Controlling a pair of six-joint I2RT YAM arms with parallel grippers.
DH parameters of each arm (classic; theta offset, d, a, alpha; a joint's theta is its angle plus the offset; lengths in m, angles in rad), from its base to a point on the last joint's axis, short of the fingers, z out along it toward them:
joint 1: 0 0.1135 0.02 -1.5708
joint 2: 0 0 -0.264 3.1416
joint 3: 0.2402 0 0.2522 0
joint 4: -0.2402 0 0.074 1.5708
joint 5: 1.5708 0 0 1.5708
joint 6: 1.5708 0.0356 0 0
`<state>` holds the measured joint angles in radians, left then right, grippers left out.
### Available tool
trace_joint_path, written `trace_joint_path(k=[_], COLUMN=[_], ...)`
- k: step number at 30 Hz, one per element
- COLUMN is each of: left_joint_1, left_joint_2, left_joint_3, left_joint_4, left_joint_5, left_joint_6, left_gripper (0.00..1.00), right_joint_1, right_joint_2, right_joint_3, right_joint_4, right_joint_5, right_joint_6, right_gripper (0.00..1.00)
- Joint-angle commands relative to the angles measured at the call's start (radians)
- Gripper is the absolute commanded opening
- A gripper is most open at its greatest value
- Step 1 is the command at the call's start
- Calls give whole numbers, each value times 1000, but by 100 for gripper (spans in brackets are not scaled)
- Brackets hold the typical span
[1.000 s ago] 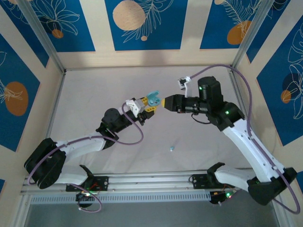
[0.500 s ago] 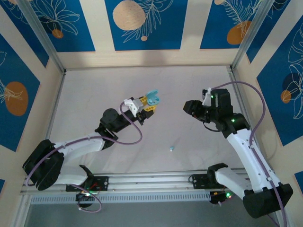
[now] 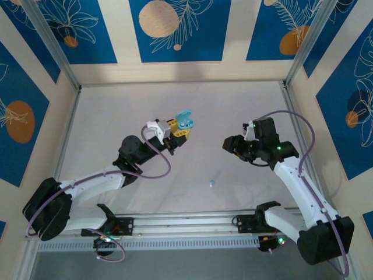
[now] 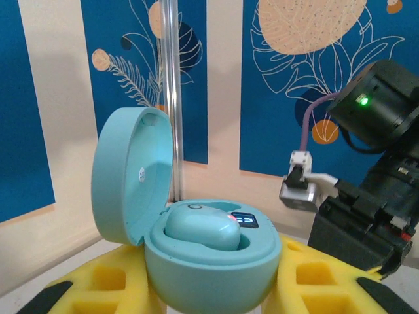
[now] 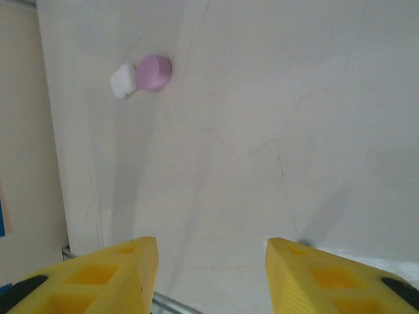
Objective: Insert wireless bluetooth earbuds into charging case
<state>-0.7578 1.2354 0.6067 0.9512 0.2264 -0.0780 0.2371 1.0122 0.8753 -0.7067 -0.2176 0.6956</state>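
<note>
A teal charging case [image 4: 209, 261] is held off the table with its lid [image 4: 127, 176] swung up at the left. My left gripper [image 4: 213, 288] is shut on its base, a yellow finger [image 4: 98, 288] on either side. One teal earbud [image 4: 203, 226] sits in the case beside a small lit display. In the top view the case [image 3: 185, 121] is at the tip of the left gripper [image 3: 179, 130]. A second teal earbud [image 3: 211, 182] lies loose on the table. My right gripper [image 3: 227, 144] hangs to the right of the case, apart from it. Its yellow fingers [image 5: 111, 275] stand open around bare table [image 5: 213, 261].
A small pink thing [image 5: 154, 72] and a small white thing [image 5: 122, 81] lie touching on the table far ahead of the right gripper; I cannot tell whether they are buds or cases. Walls close the table [image 3: 116, 116] on three sides, and a metal rail [image 3: 186, 224] runs along the front.
The right gripper has drawn back from the case to the right and lower, and its jaws have widened. The left arm has shifted the case slightly.
</note>
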Motion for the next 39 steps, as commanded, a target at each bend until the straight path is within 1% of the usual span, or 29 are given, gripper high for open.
trace_joint_path(k=[1, 4, 8, 11, 15, 18, 21, 27, 32, 39], left_joint_1=[-8, -11, -17, -22, -26, -29, -27, -29, -28, -29], left_joint_2=[-17, -16, -20, -37, -51, -47, -31, -11, -23, -40], left_joint_3=[-11, -10, -8, -3, -22, -34, -32, -45, -58, -58], left_joint_4=[12, 15, 1, -57, -98, -78, -55, -2, -16, -25], left_joint_5=[1, 7, 23, 53, 53, 35, 27, 27, 12, -9], left_joint_6=[-37, -62, -85, -85, -66, -51, -28, -35, -12, 21], left_gripper=[18, 18, 18, 18, 18, 18, 18, 18, 18, 18], right_joint_1=[3, 23, 57, 68, 76, 84, 113, 188, 248, 281], right_joint_2=[46, 85, 110, 120, 150, 191, 242, 362, 435, 496], right_joint_3=[-16, -18, -30, -48, -53, -42, -36, -40, -41, -42], right_joint_4=[-72, -96, -103, -89, -82, -74, -66, -52, -28, -27], right_joint_5=[-83, -94, -68, -62, -63, -68, -70, -19, 21, 68], right_joint_6=[-63, -85, -106, -111, -124, -125, -119, -81, -33, 0], right_gripper=[48, 48, 48, 48, 48, 47, 46, 46, 47, 46])
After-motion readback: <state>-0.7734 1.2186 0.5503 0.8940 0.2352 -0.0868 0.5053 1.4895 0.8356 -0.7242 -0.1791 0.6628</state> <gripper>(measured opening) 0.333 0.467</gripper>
